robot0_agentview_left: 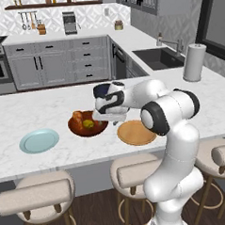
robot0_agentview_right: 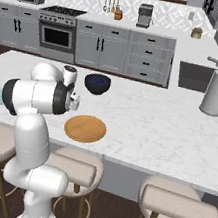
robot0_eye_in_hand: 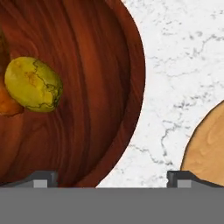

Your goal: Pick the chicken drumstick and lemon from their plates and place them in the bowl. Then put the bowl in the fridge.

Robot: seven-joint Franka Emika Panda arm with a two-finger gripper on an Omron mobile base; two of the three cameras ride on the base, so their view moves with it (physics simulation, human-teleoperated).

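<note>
Right now my gripper (robot0_eye_in_hand: 112, 177) hangs low over the near right rim of the brown wooden bowl (robot0_eye_in_hand: 87, 65), its fingers spread wide with nothing between them: one tip (robot0_eye_in_hand: 41, 177) stands over the bowl's inner wall, the other (robot0_eye_in_hand: 183, 177) over the bare counter between the bowl and the tan plate (robot0_eye_in_hand: 210, 148). Both foods are already in: the lemon (robot0_eye_in_hand: 33, 84) rests on the bowl's floor, touching the chicken drumstick (robot0_agentview_left: 77, 117) beside it. The pale blue plate (robot0_agentview_left: 39, 140) sits bare toward the island counter's (robot0_agentview_right: 145, 117) left end. I judge the bowl lift is next: I'd centre the rim between the fingers, drop, pinch firmly and raise it level. Farther back stands the dark navy bowl (robot0_agentview_right: 96, 83).
</note>
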